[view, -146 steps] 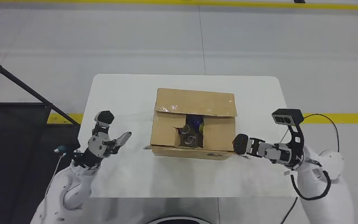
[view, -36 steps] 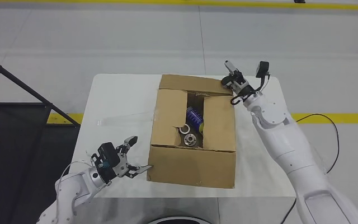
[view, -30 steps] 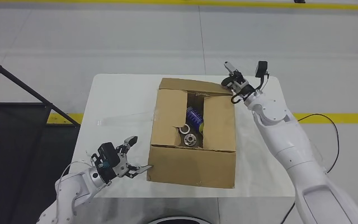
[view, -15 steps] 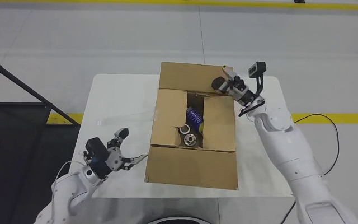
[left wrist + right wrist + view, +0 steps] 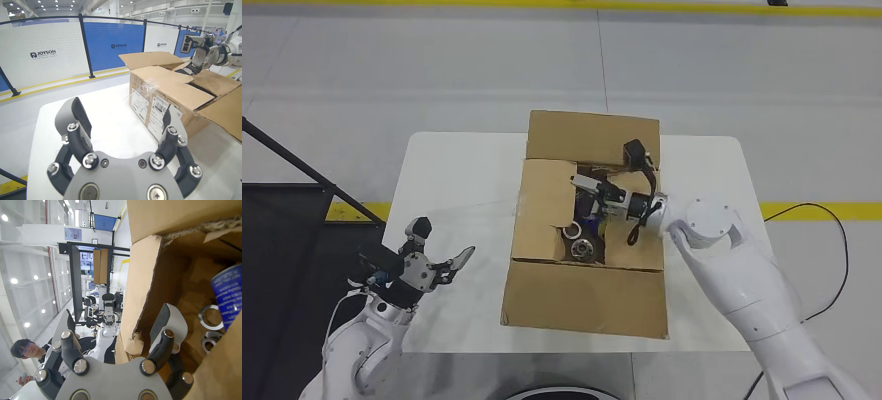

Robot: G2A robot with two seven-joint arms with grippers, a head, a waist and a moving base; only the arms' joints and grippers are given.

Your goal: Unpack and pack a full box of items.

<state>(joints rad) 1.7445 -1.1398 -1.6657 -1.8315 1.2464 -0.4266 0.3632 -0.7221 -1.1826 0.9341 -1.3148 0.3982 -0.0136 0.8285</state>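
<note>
On your white table, the left gripper hovers with jaws spread, near the brown cardboard box at centre. The right gripper, jaws apart, straddles a flap above the blue cylindrical can and silvery metal rings.

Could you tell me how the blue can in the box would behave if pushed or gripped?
The blue can has a round wall and seems to lie tilted, so a push would probably roll it. Its printed surface looks smooth, so it might slip in a grip. The metal rings beside it could stop it.
</note>
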